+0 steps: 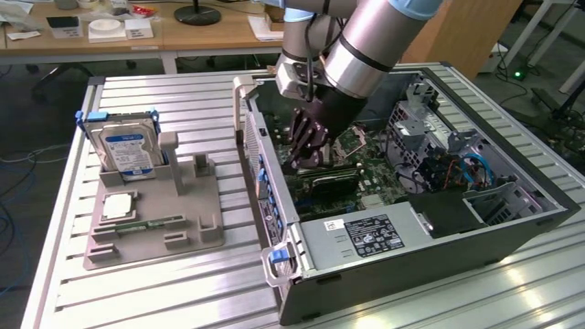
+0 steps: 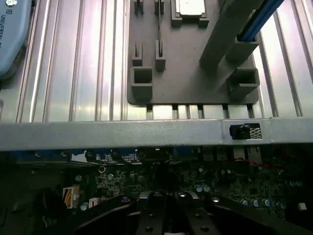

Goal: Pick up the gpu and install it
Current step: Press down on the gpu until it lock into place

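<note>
Sitting nearest: the power supply [image 1: 361, 236] at the near end of the open computer case [image 1: 412, 253], which lies on its side on the ribbed table [image 1: 164, 295].
Holder tray: the grey holder tray [image 1: 196, 229] lies just beside the case on the exterior view's left. It carries the RAM stick [image 1: 151, 223], the CPU [image 1: 119, 205] and the upright hard drive [image 1: 128, 151]. Its other posts stand bare.
Pincer: the pincer [image 1: 306, 147] is down inside the case, low over the motherboard [image 1: 366, 181] and close to the side wall [image 1: 260, 171]. From where I stand I cannot tell whether it is clenched on anything or released.
Gpu: I cannot pick the gpu out with certainty. With the tray's other posts bare, I judge it is close by the pincer, at or near its slot.
Risk, alignment: if the card is tilted or offset at the slot, pressing down could jam it or strain the motherboard.
Risk, wall: the metal bracket end could catch on the side wall, since the pincer works so near it.
Risk, moving off: going away before the card is fully home would leave it leaning in the slot.
Farther in: the blue and orange cables [image 1: 457, 171] lie apart from the pincer, a snag only if the arm [image 1: 375, 41] swings that way.
</note>
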You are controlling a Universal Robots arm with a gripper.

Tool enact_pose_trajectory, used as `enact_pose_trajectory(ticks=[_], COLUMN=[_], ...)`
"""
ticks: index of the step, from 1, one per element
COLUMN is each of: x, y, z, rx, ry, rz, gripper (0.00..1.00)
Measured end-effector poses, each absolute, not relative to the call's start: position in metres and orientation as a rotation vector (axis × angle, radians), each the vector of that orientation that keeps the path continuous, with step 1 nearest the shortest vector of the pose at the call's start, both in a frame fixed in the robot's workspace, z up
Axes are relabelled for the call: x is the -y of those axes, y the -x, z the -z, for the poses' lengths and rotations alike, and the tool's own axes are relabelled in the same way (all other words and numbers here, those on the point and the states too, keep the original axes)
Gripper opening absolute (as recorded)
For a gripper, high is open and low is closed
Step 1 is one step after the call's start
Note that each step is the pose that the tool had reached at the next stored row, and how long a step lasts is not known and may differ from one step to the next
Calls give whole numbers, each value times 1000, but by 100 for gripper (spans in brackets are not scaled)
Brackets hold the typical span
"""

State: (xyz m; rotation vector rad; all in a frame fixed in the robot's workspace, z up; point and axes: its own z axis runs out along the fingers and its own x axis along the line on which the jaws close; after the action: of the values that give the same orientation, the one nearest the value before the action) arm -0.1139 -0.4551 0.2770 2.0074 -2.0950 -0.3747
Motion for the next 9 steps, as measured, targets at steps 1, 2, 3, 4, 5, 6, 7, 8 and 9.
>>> enact_pose_trajectory(ticks=[1, 2, 3, 4, 5, 6, 7, 8, 9], x=[455, 454, 454, 453, 453, 453, 453, 453, 453], y=[114, 114, 114, 114, 114, 114, 115, 116, 117], z=[-277, -277, -276, -276, -276, -276, -275, -275, -273], rx=[2099, 2103, 2108, 2113, 2118, 2123, 2127, 2129, 2130], ry=[-2018, -2029, -2041, -2052, -2062, -2071, -2077, -2081, -2083], rz=[363, 349, 336, 323, 309, 297, 288, 283, 280], gripper=[11, 11, 11, 11, 11, 11, 11, 11, 11])
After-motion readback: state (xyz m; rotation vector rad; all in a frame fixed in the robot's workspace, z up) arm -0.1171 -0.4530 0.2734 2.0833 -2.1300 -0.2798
